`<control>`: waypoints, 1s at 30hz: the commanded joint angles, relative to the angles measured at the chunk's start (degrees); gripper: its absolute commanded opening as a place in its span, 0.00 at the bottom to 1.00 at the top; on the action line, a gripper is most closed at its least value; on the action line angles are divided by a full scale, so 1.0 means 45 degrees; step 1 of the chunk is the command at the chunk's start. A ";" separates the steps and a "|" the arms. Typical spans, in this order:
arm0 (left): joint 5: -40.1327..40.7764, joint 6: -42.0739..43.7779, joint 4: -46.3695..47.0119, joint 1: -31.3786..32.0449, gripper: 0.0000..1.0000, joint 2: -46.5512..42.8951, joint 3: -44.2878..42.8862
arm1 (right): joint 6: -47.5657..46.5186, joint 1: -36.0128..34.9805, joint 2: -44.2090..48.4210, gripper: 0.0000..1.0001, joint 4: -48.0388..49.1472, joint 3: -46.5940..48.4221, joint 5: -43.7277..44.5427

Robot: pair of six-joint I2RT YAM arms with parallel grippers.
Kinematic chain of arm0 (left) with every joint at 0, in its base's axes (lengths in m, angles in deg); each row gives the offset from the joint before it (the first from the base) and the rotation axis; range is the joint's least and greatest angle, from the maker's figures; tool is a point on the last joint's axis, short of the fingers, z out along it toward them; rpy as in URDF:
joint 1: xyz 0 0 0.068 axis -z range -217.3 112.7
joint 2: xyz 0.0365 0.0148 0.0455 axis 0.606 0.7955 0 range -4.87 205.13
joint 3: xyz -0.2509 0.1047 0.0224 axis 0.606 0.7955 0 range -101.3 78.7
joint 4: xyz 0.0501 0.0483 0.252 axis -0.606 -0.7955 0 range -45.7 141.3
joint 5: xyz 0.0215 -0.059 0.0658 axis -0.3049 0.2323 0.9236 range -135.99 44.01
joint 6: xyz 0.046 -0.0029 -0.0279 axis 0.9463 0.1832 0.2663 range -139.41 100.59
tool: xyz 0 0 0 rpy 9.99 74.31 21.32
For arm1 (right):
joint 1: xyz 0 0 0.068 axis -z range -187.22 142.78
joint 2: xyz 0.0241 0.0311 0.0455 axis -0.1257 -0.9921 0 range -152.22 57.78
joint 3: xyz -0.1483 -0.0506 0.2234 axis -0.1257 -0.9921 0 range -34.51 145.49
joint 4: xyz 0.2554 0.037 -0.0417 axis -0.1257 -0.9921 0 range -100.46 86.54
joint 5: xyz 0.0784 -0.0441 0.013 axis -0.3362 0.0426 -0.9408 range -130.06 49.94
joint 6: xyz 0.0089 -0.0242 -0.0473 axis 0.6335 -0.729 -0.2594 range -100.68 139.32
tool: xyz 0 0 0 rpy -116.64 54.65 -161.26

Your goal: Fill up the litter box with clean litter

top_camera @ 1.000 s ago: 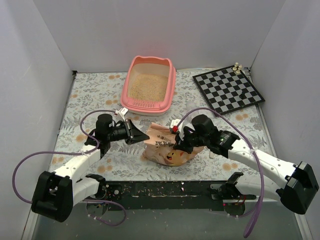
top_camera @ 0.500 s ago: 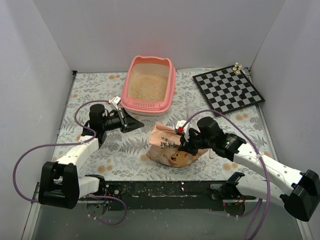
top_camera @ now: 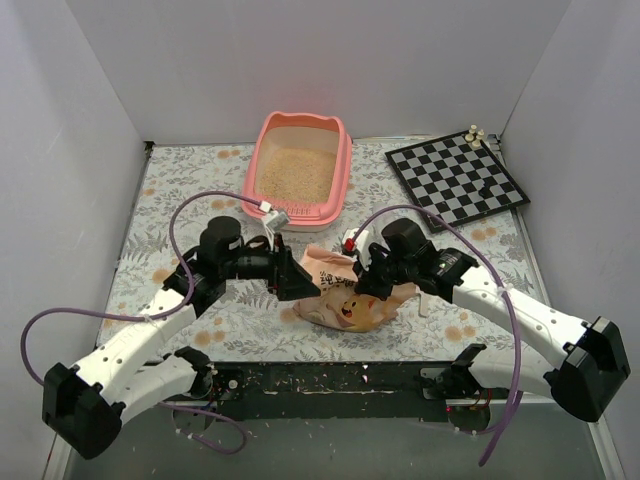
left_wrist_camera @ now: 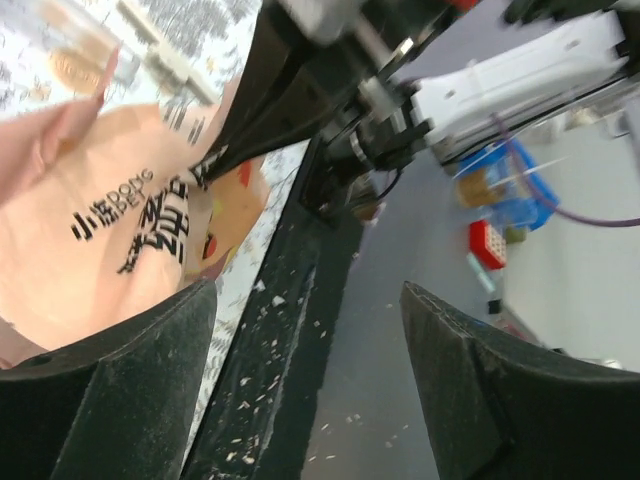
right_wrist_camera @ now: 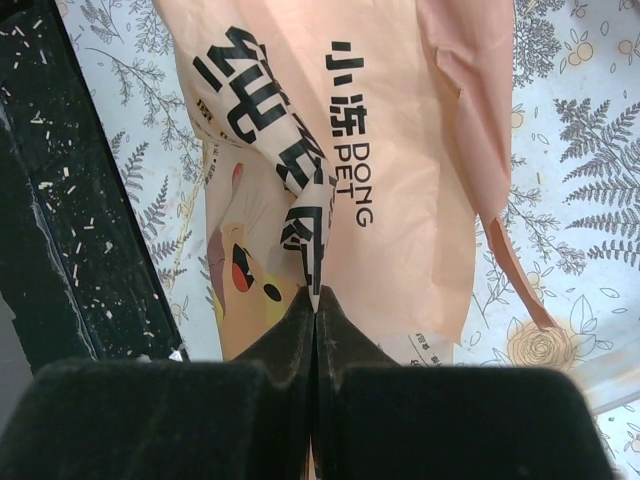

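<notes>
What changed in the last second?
The left gripper swung out to the left, then back right; its open fingers are now at the left side of the bag. The right gripper stayed pinched on the bag. Litter box, litter and chessboard unchanged.

A chessboard (top_camera: 457,181) lies beyond the crumpled printed bag (top_camera: 343,312).

The left gripper (top_camera: 298,282) had drawn well off to the left of the bag (top_camera: 340,306) half a second ago. It has since swung back in and now sits, jaws spread wide, at the bag's left edge. The bag stands about as high as it did then. The right gripper (top_camera: 365,281), pinched on the bag's fold, has shifted slightly left with it.
</notes>
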 commanded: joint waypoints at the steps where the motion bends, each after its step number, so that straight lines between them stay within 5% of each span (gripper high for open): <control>1: 0.3413 0.3783 -0.2275 0.1583 0.75 0.0284 -0.0870 | -0.0570 0.0208 -0.0414 0.01 -0.1046 0.1059 0.0039; 9: 0.6150 0.6776 -0.1672 0.1995 0.83 0.0382 -0.0989 | -0.0707 0.0247 -0.0200 0.01 -0.0677 0.0826 -0.0333; 20: 0.4239 0.8886 0.0750 0.2561 0.84 0.0167 0.0904 | -0.0551 0.0305 0.0229 0.01 0.0104 0.0299 -0.0879; 30: 0.4687 0.9746 0.1453 0.3010 0.78 0.1396 0.1452 | -0.0609 0.0305 0.0386 0.01 0.0398 -0.0034 -0.1348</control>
